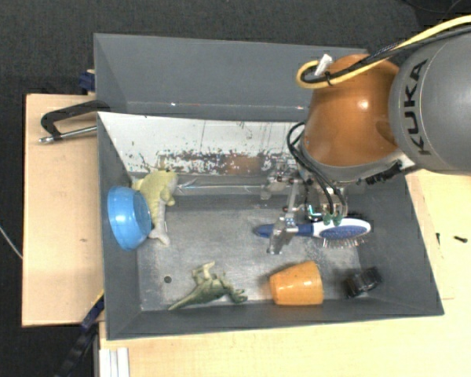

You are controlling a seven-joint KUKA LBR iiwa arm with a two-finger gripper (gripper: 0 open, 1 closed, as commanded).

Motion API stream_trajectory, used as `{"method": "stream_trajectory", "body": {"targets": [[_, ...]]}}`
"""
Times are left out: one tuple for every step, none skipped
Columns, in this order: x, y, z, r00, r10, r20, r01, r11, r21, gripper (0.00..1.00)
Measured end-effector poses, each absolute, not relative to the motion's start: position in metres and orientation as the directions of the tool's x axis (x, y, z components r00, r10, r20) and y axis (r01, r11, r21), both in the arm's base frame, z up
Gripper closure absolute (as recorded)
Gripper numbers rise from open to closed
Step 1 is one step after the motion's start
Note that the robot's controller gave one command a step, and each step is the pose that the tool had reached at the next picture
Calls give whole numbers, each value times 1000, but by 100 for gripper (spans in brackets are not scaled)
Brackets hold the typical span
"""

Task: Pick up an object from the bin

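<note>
My claw (286, 230) hangs over the blue-handled plastic brush with white bristles (339, 230), which lies flat just behind the orange plastic cup (297, 283). Can't tell how wide the claw is. Brush looks light, stiff and slick, so I'd take the thin handle. Small black wheel-like piece (361, 283) right of cup, green toy dinosaur (210, 289) left of it. Neither blocks.

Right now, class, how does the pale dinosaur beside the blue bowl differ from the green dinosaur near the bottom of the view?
Colour: the pale dinosaur is yellowish cream; the green dinosaur is dark olive. Contact: the pale dinosaur touches the blue bowl; the green dinosaur lies apart from other things. Place: pale at the view's left, green along the bottom wall. Both are small toys.
</note>
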State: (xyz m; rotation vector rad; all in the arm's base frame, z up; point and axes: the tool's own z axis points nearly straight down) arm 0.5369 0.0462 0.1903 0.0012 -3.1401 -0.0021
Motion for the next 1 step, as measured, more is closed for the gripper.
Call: {"method": "stream_trajectory", "body": {"targets": [[564,-3,119,-989,-145,4,-145,989,0,0]]}}
